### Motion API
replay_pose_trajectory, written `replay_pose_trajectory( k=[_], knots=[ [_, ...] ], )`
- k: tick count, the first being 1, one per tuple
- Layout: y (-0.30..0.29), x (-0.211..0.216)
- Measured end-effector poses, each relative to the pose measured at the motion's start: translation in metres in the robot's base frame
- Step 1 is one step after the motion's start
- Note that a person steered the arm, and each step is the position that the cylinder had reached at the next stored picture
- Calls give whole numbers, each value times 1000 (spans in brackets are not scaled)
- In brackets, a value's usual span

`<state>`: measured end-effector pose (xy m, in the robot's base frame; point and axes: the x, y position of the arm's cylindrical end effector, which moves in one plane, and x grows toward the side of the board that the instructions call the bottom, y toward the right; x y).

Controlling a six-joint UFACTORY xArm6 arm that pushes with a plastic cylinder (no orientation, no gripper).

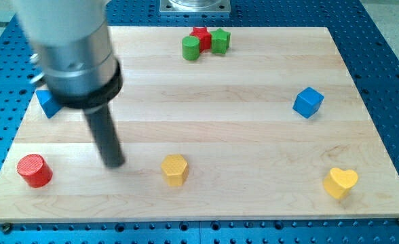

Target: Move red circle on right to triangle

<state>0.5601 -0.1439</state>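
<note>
Camera view shows the wooden board (254, 135) on a blue perforated bench, with my tip (114, 164) resting on the wood toward the bottom-left corner, its rod hanging from a blurred grey housing that fills the top-left of the frame. No gripper exists on this rig, so nothing is spread, pressed together or pinching; the rod only pushes. Just 1 red circle (34, 170) can be seen: it stands near the bottom-left corner, to the view's left of my tip and apart from it, untouched. The blue triangle (47, 104) lies by the left edge above it, partly hidden behind the housing, so its shape is a judgement. My tip sits on the circle's right side, which suits a shove toward the left edge but not upward toward the triangle; getting below the circle looks necessary first. Elsewhere, a yellow hexagon-like block (175, 169) sits near the bottom edge just right of my tip, a yellow heart (340, 181) near the bottom-right corner, a blue cube (308, 102) by the right edge, and 2 green blocks (191, 48) (220, 41) flank a red block (201, 35) at the top edge.
</note>
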Motion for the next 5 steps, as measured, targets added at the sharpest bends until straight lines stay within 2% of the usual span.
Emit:
replay_pose_trajectory(
  k=[1,2,3,5],
  knots=[
    [-45,45],
    [-63,58],
    [-104,46],
    [-111,24]
  ],
)
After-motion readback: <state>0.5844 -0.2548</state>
